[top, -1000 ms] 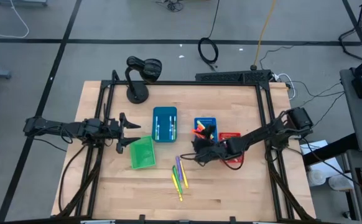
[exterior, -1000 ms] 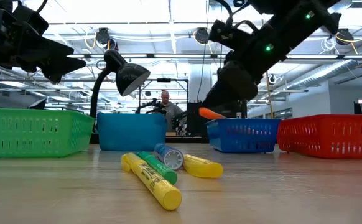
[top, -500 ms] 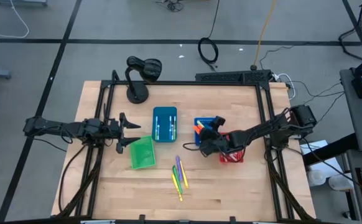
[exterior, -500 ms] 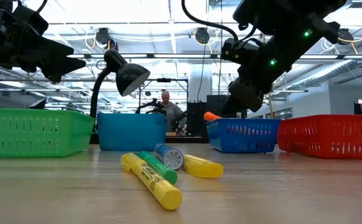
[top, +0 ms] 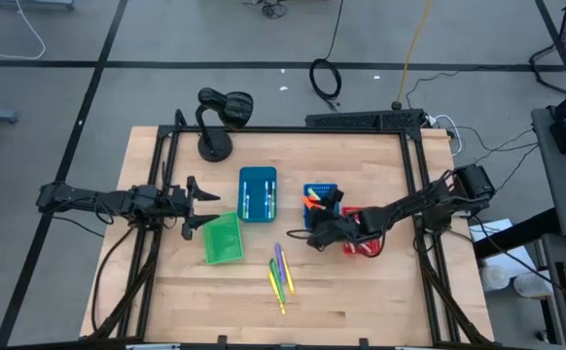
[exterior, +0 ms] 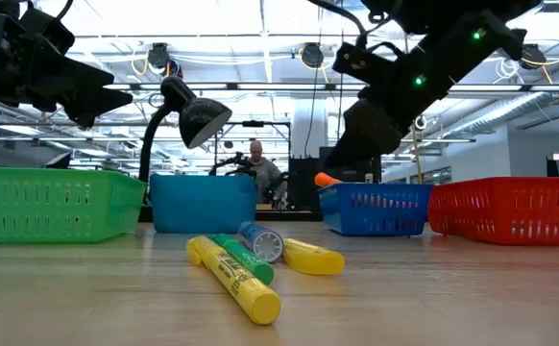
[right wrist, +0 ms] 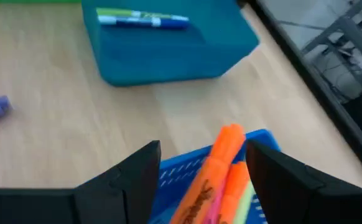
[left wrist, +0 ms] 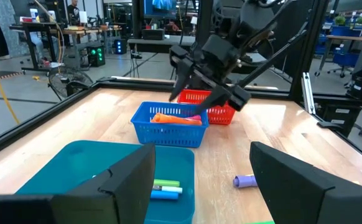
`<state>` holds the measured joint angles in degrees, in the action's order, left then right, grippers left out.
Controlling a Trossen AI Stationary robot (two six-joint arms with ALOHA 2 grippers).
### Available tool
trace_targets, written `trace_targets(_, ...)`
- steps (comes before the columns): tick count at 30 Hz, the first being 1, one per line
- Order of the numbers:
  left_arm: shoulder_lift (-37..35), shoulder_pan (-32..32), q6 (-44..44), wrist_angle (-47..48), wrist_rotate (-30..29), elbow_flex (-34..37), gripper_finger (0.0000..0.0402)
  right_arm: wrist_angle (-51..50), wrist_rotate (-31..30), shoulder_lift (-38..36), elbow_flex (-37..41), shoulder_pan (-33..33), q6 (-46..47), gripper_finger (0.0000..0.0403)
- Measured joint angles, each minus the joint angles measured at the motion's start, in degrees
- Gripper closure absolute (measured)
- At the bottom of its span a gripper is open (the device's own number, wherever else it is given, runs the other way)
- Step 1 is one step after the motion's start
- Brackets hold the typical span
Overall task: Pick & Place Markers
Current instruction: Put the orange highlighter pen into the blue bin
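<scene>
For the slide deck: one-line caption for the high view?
Open right gripper beside the blue bin of markers; loose markers lie on the table; left gripper waits open by the green bin.

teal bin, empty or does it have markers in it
Not empty. The teal bin holds several markers, including a green and a blue one, lying side by side on its floor; both wrist views show some of them.
</scene>
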<state>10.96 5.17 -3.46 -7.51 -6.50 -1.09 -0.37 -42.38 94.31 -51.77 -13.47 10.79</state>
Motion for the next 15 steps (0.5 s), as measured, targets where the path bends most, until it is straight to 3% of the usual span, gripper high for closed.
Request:
trace_targets(4, 0.0, 0.0, 0.0, 0.0, 0.0, 0.0, 0.0135, 0.8, -0.2, 1.2, 1.8, 2.0, -1.4, 0.0177)
trace_targets(12, 0.0, 0.0, 0.0, 0.0, 0.0, 0.0, 0.0135, 1.2, -8.4, 1.5, 3.1, 3.6, -2.3, 0.0177)
trace_targets(15, 0.0, 0.0, 0.0, 0.0, 0.0, 0.0, 0.0135, 2.3, -8.7, 1.5, 3.1, 3.0, -2.9, 0.0177)
